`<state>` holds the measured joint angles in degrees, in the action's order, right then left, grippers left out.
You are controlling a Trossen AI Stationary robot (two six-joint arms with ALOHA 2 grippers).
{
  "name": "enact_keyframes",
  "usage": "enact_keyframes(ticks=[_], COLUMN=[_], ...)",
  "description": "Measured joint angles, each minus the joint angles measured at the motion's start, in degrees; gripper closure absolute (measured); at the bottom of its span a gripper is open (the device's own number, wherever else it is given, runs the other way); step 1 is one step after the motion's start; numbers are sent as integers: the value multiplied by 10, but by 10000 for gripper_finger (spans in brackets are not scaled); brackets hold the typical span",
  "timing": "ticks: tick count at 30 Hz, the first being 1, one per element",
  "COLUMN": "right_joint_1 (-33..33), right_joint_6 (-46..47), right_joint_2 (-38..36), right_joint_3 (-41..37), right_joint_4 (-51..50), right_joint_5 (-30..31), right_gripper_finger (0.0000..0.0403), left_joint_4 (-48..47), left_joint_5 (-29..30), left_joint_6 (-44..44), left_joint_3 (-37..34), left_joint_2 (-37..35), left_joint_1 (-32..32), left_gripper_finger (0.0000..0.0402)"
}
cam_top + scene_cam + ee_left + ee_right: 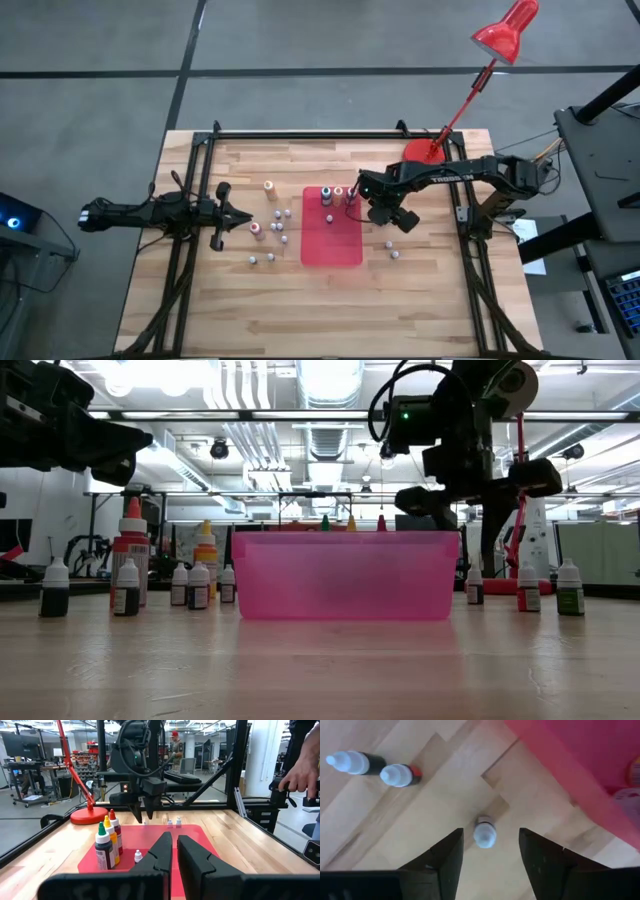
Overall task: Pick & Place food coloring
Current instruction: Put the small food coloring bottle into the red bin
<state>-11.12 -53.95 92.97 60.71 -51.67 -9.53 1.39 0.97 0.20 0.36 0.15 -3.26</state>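
Right gripper (490,857) hangs over the table just beside the tray (345,250), jaws part open, empty. One bottle (484,832) stands upright on the wood between the fingertips; two more (400,774) stand farther off. Four bottles (109,842) already stand in the tray; others (272,230) are scattered to its left. Left gripper (240,217) waits at the table's left side, fingers closed on nothing. To grasp well: descend straight down, keep the cap centred between the fingers, close low on the body, not on the cap.
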Motion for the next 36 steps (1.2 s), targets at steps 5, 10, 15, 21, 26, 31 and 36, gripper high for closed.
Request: enact_keyframes(ticks=[5, 10, 15, 21, 26, 31, 36], right_joint_1=[8, 7, 7, 7, 7, 6, 3], right_joint_6=[5, 22, 30, 39, 41, 57, 71], right_joint_2=[2, 2, 2, 2, 2, 1, 1], right_joint_3=[-16, -34, -38, -53, -62, -66, -66], right_joint_4=[12, 34, 50, 75, 81, 86, 88], right_joint_5=[0, 1, 4, 4, 5, 5, 6], right_gripper_finger=[225, 226, 227, 227, 229, 230, 236], left_joint_4=[0, 0, 0, 0, 0, 0, 0], left_joint_5=[0, 0, 0, 0, 0, 0, 0], left_joint_6=[0, 0, 0, 0, 0, 0, 0], left_joint_3=[0, 0, 0, 0, 0, 0, 0], left_joint_2=[0, 0, 0, 0, 0, 0, 0], left_joint_1=[0, 0, 0, 0, 0, 0, 0], left_gripper_finger=[399, 399, 399, 399, 399, 399, 399])
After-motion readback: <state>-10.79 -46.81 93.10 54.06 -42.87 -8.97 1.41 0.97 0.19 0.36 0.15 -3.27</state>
